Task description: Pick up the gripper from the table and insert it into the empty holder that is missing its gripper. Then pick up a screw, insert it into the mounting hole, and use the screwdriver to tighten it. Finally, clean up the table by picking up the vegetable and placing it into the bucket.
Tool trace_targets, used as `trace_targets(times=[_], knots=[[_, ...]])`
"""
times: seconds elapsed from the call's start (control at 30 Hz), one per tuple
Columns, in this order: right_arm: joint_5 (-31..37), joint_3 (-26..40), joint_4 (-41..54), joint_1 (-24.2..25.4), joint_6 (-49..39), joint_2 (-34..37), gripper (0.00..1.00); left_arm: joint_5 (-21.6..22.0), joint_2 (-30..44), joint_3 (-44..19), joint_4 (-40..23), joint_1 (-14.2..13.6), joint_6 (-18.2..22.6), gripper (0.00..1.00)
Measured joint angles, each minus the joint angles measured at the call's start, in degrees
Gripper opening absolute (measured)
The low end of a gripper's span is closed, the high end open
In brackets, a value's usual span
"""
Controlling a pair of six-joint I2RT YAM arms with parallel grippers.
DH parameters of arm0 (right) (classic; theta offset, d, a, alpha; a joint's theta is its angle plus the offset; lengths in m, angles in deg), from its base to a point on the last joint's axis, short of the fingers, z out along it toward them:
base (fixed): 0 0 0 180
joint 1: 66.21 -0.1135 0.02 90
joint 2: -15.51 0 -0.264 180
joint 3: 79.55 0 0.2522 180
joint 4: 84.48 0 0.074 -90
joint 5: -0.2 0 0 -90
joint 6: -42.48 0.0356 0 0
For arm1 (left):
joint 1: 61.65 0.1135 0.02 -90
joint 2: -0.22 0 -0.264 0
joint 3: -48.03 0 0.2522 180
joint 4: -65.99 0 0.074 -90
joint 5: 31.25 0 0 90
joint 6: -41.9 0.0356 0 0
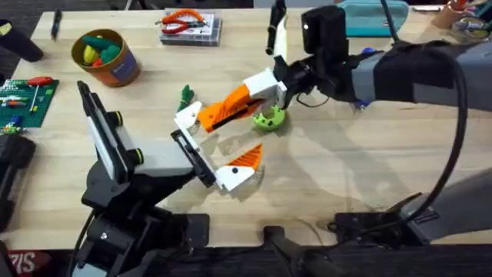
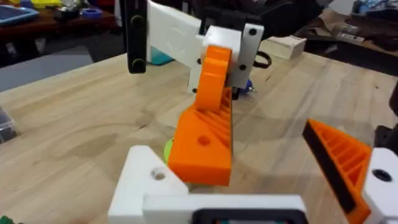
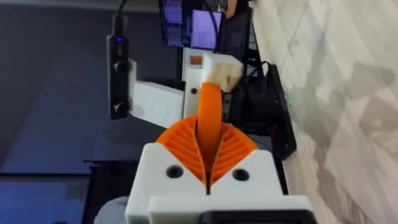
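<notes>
A: Far left first?

B: A green board at the left edge; the bucket stands upper left, well apart from both arms, with green, yellow and red pieces inside.

A: And the left gripper?

B: Just left of centre; its fingers are spread wide. In the left wrist view one finger is bare white with a hole, the other carries an orange ribbed pad.

A: Between them?

B: The loose orange part, tilted; its low end sits just beside the bare white finger; touching or not, I cannot tell. The left wrist view has it slanting down toward that finger.

A: Who holds it?

B: The right gripper, right of centre; in its wrist view the two ribbed pads are pressed onto the part from both sides.

A: The vegetable?

B: A light-green piece lies on the table just under the right gripper; a dark-green bit lies near the white finger.

A: Top centre?

B: A clear box with orange pliers on it.
</notes>
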Motion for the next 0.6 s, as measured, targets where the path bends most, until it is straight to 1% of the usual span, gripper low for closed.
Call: trace_targets(times=[0.1,0.47,0.6], knots=[[0.7,0.9,0.0,-0.5,0.1,0.0,0.011,0.9,0.0,0.0,0.0,0.2,0.0,0.987],[2.9,0.9,0.0,-1.0,0.1,0.0,0.011,2.4,0.0,0.0,0.0,0.3,-0.2,0.987],[2.8,1.2,-0.2,-1.1,0.1,1.2,0.01,2.7,0.0,0.0,0.0,0.3,-0.5,0.987]])
